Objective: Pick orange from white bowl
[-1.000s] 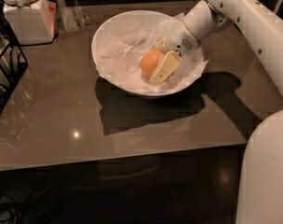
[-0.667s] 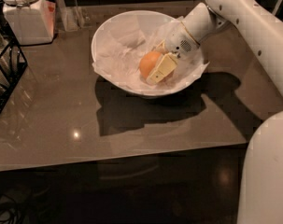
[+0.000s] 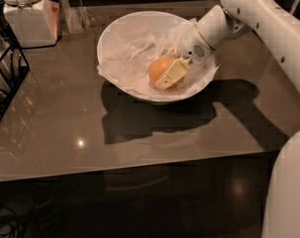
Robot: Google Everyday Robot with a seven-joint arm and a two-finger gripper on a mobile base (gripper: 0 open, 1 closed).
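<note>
The orange [image 3: 157, 67] lies in the right half of the white bowl [image 3: 121, 33], on its crumpled white paper lining. My gripper [image 3: 162, 73] reaches down into the bowl from the right and is shut on the orange. One cream finger [image 3: 170, 74] presses against the orange's near right side. The other finger is mostly hidden behind the fruit. The orange still rests low in the bowl. The white arm [image 3: 258, 19] runs up to the right.
A white lidded jar [image 3: 26, 14] stands at the back left of the dark table [image 3: 65, 123]. A black wire rack [image 3: 3, 78] is at the left edge. The robot's white body [image 3: 288, 192] fills the lower right.
</note>
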